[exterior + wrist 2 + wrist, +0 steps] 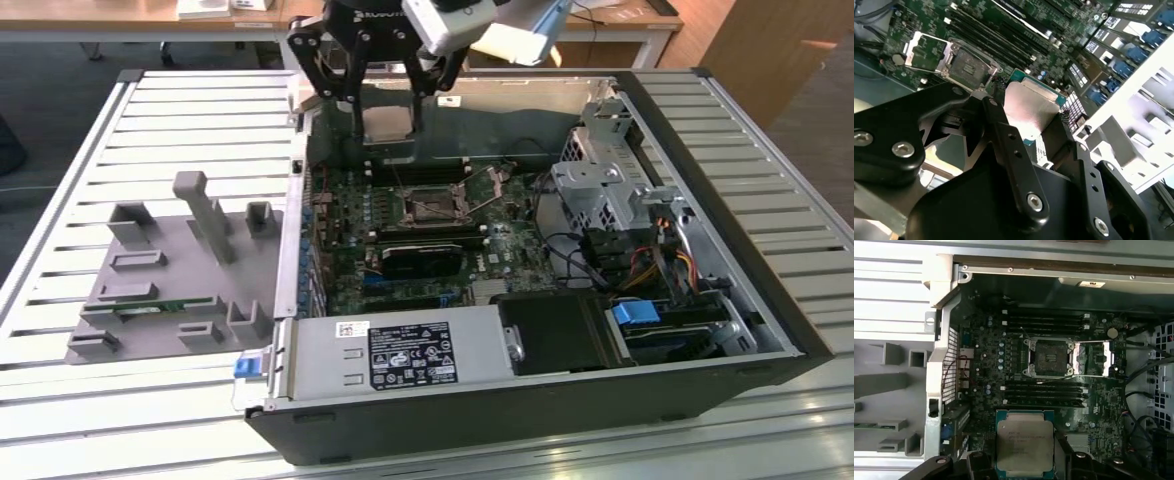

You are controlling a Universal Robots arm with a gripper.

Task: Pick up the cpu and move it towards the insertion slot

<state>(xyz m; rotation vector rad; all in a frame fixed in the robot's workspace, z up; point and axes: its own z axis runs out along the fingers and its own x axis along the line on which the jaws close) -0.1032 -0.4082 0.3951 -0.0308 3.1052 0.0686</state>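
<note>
Cpu (1025,443): flat square chip, silvery metal top, green rim; clamped edge-on between black pincer (1026,117) fingers, lifted clear above motherboard (1004,355), short of socket, not over it. Insertion slot (1050,358): square socket on motherboard, shiny metal frame, dark centre, load plate swung open to one side, nothing seated inside.

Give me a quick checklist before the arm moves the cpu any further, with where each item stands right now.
1. The cpu held in the end effector: ok.
2. The cpu lifted clear of the grey tray: ok.
3. The insertion slot frame open, dark centre exposed: ok.
4. The cpu over the insertion slot: not ok, it hangs off to one side above the motherboard.
5. Corner orientation matched to the slot: cannot tell.
</note>
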